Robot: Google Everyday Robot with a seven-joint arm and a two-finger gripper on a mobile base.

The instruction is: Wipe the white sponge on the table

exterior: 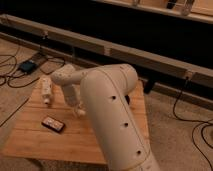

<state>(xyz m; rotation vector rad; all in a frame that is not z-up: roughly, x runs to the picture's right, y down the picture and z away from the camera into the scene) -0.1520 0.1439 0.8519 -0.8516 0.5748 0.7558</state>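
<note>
A white oblong thing (46, 90), which looks like a bottle, lies on the left part of the wooden table (35, 137). My white arm (112, 115) rises from the lower right, bends at an elbow (65, 76) and comes down over the middle of the table. My gripper (80, 111) is at its end, low over the tabletop. It is to the right of the white thing and apart from it. My forearm hides much of the table's right half.
A flat dark rectangular object (53, 123) lies on the table in front of the gripper, to its left. Black cables (25, 66) and a small box lie on the carpet at the left. A long dark rail and wall (150, 55) run behind the table.
</note>
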